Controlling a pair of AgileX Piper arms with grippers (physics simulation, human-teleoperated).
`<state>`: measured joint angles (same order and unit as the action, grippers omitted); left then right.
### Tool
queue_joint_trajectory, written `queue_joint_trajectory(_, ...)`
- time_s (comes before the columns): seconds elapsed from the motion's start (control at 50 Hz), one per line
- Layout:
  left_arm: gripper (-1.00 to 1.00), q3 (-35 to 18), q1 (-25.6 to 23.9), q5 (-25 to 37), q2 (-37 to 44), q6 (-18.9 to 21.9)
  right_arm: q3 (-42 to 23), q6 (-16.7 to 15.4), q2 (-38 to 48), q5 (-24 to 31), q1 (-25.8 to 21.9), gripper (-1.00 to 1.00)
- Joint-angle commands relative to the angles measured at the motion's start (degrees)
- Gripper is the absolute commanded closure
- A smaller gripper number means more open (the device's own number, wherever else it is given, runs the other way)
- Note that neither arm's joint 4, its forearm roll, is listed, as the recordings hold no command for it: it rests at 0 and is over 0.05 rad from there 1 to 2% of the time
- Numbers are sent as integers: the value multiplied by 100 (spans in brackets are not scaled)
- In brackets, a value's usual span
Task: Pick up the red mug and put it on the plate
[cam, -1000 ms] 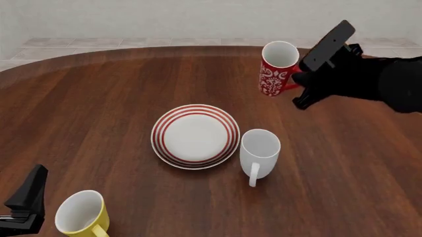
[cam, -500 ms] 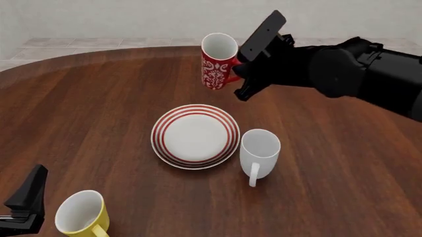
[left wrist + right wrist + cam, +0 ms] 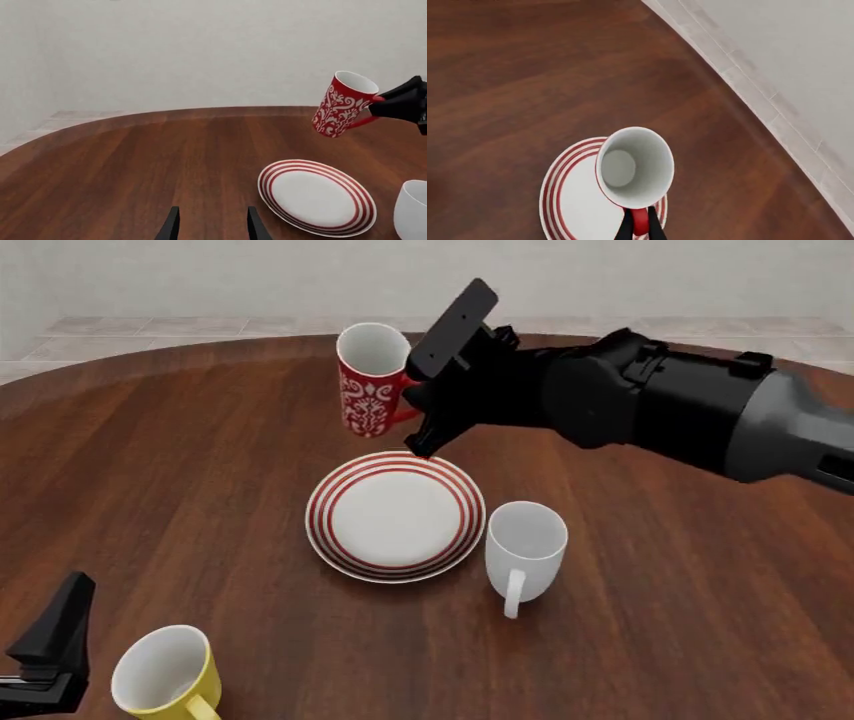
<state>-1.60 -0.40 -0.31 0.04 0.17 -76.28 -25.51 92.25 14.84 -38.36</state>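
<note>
At the near left corner of the table, a yellow mug stands beside the idle left gripper, its fingers spread with nothing between them, parked low and well clear of the work. Farther in, near the table's middle, the plate lies flat and bare, with a plain white mug just beside its right rim, handle toward the near edge; that neighbour is likely why the load comes in from above and behind rather than from the right side.

Beyond the plate, the right gripper pinches the red mug by its loop handle, the two fingers pressed on either side of the red loop in the right wrist view. The mug hangs in the air, mouth up and slightly tilted, over the plate's far rim and not touching it. Holding by the handle keeps the body free to settle base-first.

A second ago the mug was toward the far right edge of the table; half a second ago it was nearer the middle but short of the plate. It has since travelled left and toward the near side, the right arm stretching farther across. The plate, both other mugs and the left gripper have not shifted. Lowering and release are not yet done.
</note>
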Motion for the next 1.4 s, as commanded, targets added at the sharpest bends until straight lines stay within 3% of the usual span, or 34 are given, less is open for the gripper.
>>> queue_joint_trajectory(0.02, -100, -41, 7, 32, 1, -6, -25, 173, 229, -152, -232, 100)
queue_joint_trajectory(0.4, -100, -37, 32, 43, 2, -76, 286, 375, 532, -427, -271, 100)
queue_joint_trajectory(1.4, -100, 70, 15, -105, -3, -54, 871, 372, 544, -679, -23, 100)
